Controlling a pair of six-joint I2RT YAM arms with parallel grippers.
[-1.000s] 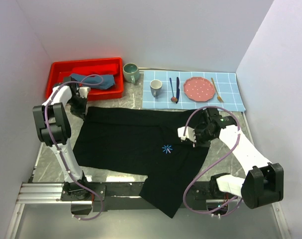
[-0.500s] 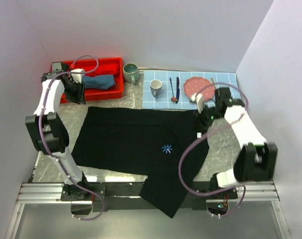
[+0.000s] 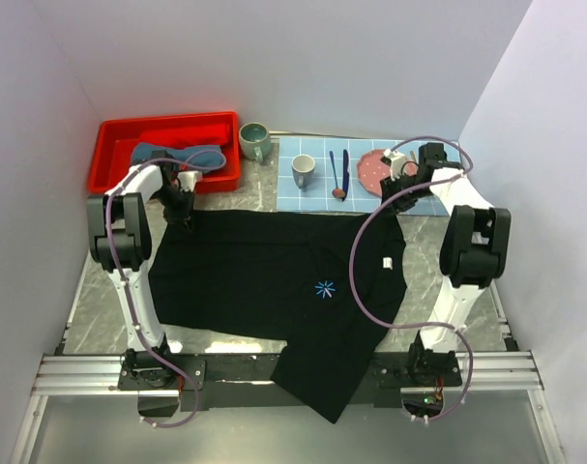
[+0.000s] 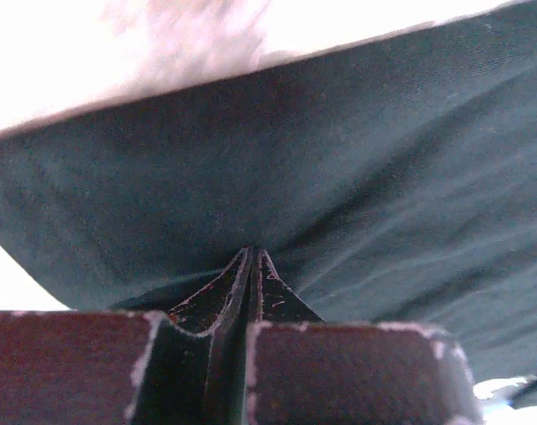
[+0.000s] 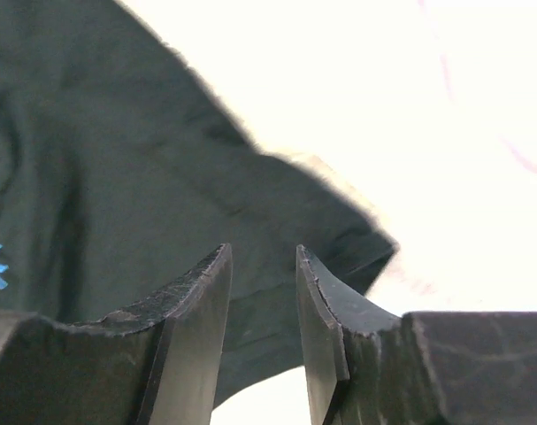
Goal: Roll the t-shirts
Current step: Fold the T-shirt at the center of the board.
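The black t-shirt [image 3: 264,266] lies spread flat on the table, its light-blue starburst logo [image 3: 324,288] facing up. My left gripper [image 3: 184,206] is down at the shirt's far-left corner. In the left wrist view its jaws [image 4: 253,252] are shut, and creases in the dark cloth [image 4: 356,168] run into the tips. My right gripper [image 3: 396,196] is at the far-right corner, next to the placemat. Its jaws [image 5: 261,252] stand open over the shirt's edge [image 5: 118,159] with nothing between them. The slate-blue rolled t-shirt [image 3: 177,155] lies in the red bin.
The red bin [image 3: 119,135] stands at the back left with a green mug [image 3: 253,140] beside it. A blue-checked placemat [image 3: 448,193] at the back right carries a white mug [image 3: 304,170], cutlery [image 3: 338,174] and a pink plate [image 3: 370,169]. The shirt's near corner [image 3: 322,387] overhangs the table's front edge.
The left gripper rose toward the bin, then came back down to the shirt's far-left corner with its jaws shut. The right gripper moved from mid-shirt to the far-right corner and opened.
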